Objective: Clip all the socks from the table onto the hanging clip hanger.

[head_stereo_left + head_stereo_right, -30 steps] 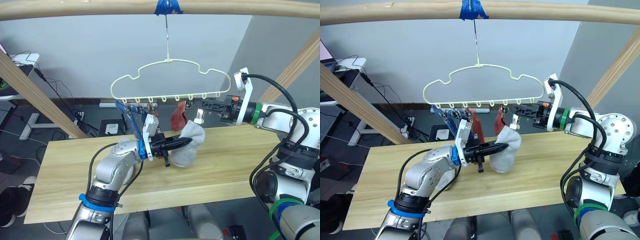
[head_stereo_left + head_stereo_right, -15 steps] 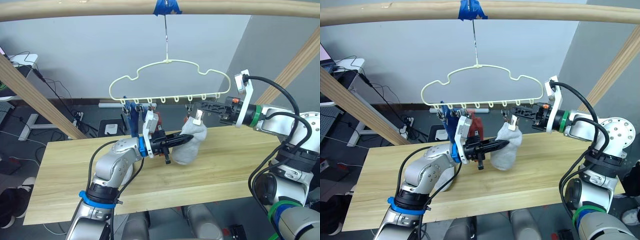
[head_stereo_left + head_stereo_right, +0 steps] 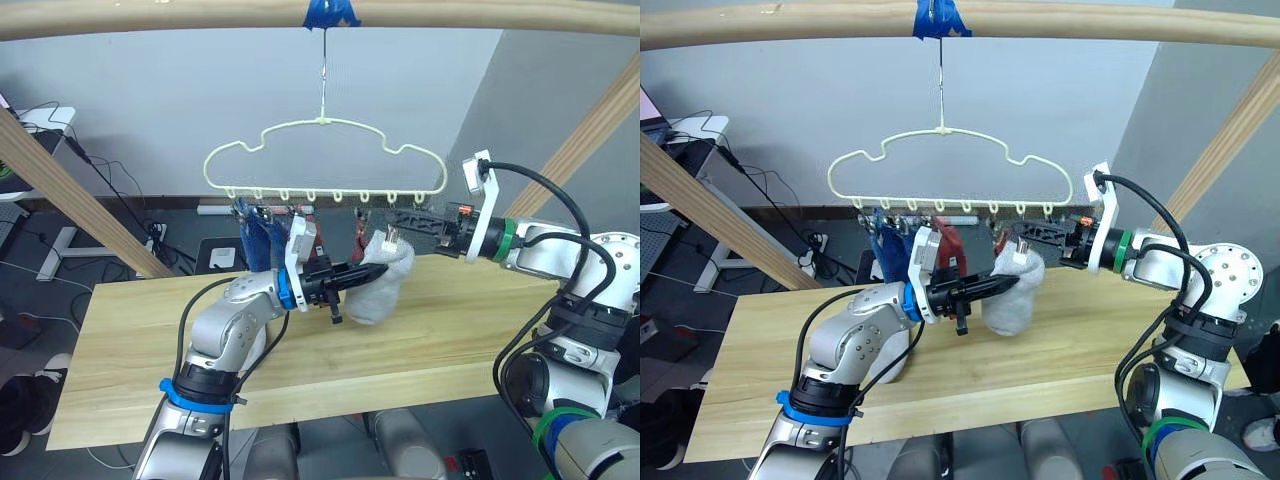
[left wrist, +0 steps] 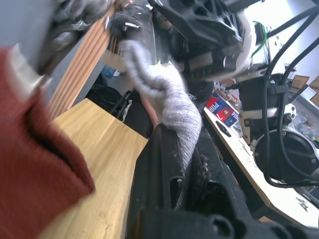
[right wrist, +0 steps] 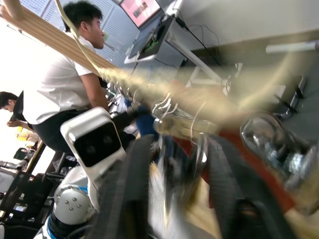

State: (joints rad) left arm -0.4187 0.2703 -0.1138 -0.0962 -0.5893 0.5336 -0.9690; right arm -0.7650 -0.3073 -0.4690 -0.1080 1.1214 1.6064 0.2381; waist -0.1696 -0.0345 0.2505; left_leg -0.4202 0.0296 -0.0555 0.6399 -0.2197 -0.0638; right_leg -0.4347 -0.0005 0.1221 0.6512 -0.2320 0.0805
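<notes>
We see the left gripper [image 3: 372, 270] clamped on a grey sock [image 3: 385, 287] at frame centre, over the table [image 3: 470, 330]. Right gripper [image 3: 375, 213] spread around a clip under the clip hanger [image 3: 325, 160].

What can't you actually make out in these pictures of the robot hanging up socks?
- The soft light grey sock: its top edge meets a small metal clip; too small in the eye views to tell if it is clipped.
- The rust red socks and royal blue socks: partly hidden behind the left arm.
- The pale yellow wire hanger: blurred in the right wrist view.
</notes>
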